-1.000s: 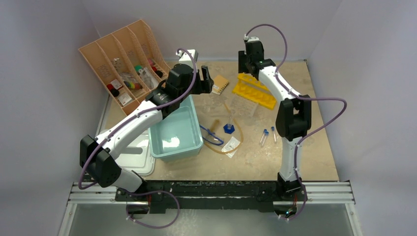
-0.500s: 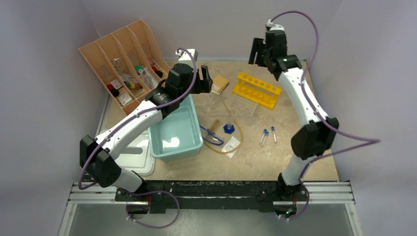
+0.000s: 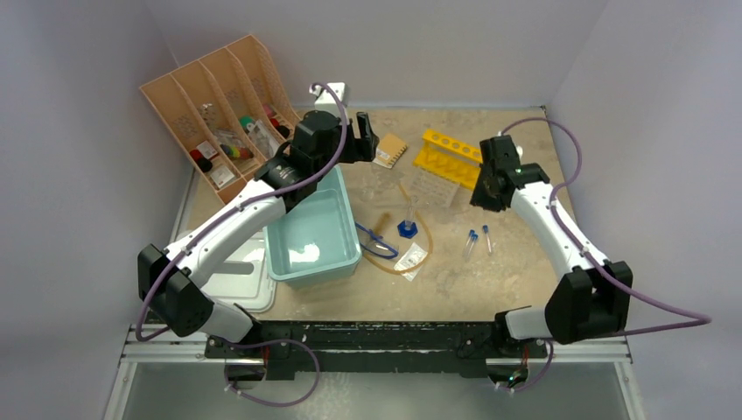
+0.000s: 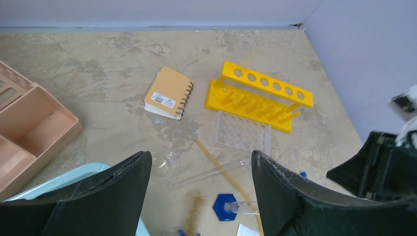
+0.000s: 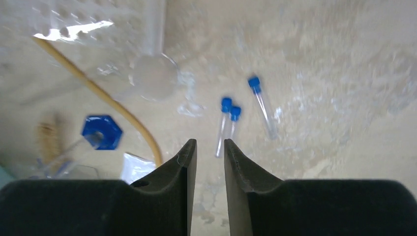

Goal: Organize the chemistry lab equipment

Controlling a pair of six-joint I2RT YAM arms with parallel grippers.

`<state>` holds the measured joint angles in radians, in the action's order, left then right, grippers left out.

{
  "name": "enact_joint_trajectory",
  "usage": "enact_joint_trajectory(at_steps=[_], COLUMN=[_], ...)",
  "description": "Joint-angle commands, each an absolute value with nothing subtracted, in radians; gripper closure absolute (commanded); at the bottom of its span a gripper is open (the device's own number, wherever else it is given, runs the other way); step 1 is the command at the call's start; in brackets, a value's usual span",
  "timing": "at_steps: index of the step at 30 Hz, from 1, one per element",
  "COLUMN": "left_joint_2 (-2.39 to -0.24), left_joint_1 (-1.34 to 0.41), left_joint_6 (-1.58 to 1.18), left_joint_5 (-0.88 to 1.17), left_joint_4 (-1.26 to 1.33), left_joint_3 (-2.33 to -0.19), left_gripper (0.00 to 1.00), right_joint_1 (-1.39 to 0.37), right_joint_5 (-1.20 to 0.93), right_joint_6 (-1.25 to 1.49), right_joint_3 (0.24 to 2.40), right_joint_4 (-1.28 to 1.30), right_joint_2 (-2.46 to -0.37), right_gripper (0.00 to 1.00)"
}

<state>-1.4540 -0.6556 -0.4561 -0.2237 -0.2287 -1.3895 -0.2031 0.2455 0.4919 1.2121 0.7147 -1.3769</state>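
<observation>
Several small items [image 3: 229, 150]: slotted into the peach slotted file organiser [image 3: 175, 114] at the far left; that share looks done.
Pale teal rectangular tub [image 3: 350, 223]: near, left of centre; no equipment shows inside it.
Left pincer [image 4: 199, 157]: spread wide and holding nothing, hovering over the tub's far end.
Centre clutter: blue-rimmed goggles [image 3: 374, 243], wooden-handled brush [image 3: 382, 223], clear cylinder with blue hexagonal base [image 3: 407, 226] and amber rubber tubing [image 3: 426, 241] sit loose on the tabletop [image 3: 525, 271], crowded together just right of the tub; all are left to sort.
Thin clear blue-capped test tubes [image 5: 223, 125]: three, flat on the tabletop right of centre, none in the yellow test-tube rack [image 3: 455, 157] farther back.
Right pincer [image 5: 210, 147]: nearly pressed together with a narrow gap, empty, above those tubes.
Progress: early, in my judgement; most pieces are unsorted.
</observation>
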Motion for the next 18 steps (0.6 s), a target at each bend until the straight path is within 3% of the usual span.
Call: enact_joint_trajectory(at_steps=[1, 8, 13, 18], left_joint_2=[-1.438, -1.502, -1.549, -1.593], left_joint_1=[-0.654, -0.654, -0.654, -0.655], left_joint_6=[-0.457, -0.487, -0.493, -0.487], left_joint_5=[-0.19, -0.167, -0.161, -0.159], left_joint_4=[-0.151, -0.126, -0.13, -0.111], left_joint_3=[-1.434, -1.489, -1.532, -1.559], left_gripper=[0.26, 0.26, 0.27, 0.26], right_joint_1=[-0.195, -0.086, -0.069, -0.04], right_joint_5=[0.253, 0.195, 0.278, 0.291], right_joint_6=[0.616, 0.679, 0.613, 0.567], right_joint_3=[1.086, 0.906, 0.963, 0.968], right_joint_4=[0.73, 0.571, 0.557, 0.5], right_joint_2=[-1.332, -1.363, -1.45, -1.527], right_gripper=[0.69, 0.7, 0.56, 0.55])
